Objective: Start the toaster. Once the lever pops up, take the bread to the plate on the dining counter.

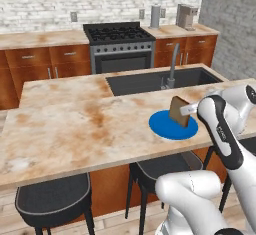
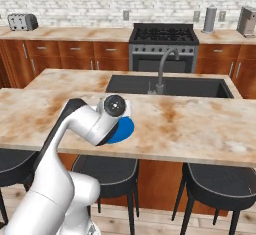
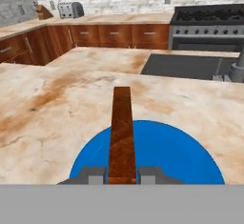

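Left base view: bread (image 1: 179, 111) stands on edge over the plate (image 1: 172, 125), centre-right of frame, on the near table (image 1: 75, 134); pincer (image 1: 191, 110) grips it from the right.

Right base view: arm hides most of the plate (image 2: 125, 128), left of centre; toaster (image 2: 22, 22) sits at upper left, well apart.

Hand view: pincer (image 3: 122, 175) is clamped narrow on the slice (image 3: 121, 137), bottom centre, above the plate (image 3: 162, 151). Toasting and carry look done; lowering and release remain. Bread-plate contact can't be told.
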Robot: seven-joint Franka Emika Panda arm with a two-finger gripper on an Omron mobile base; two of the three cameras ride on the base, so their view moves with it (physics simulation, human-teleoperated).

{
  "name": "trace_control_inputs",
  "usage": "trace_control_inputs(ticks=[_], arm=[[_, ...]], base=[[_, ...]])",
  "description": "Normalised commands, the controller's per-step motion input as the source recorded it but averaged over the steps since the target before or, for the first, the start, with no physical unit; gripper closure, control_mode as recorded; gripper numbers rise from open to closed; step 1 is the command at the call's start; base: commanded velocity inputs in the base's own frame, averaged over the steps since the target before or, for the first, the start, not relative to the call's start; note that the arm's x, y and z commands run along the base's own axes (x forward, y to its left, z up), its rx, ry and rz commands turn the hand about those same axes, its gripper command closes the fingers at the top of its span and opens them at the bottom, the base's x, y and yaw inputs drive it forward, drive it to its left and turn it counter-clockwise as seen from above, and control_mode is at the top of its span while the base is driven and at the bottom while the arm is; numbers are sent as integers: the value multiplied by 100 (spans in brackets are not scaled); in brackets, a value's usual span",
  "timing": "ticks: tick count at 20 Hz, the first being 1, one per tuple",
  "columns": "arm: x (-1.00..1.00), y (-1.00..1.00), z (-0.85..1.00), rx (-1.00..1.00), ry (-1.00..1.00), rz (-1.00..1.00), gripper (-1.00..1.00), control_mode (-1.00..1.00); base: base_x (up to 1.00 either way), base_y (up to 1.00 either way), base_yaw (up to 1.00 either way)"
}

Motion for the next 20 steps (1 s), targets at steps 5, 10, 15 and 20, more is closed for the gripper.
trace_control_inputs(ticks=[5,10,15,20], arm=[[0,0,-28,0,1,3,100,-100],[0,0,-19,0,0,1,100,-100],[2,0,-13,0,0,0,100,-100],[16,0,-2,0,0,0,100,-100]], base=[[0,0,0],[0,0,0],[0,0,0],[0,0,0]])
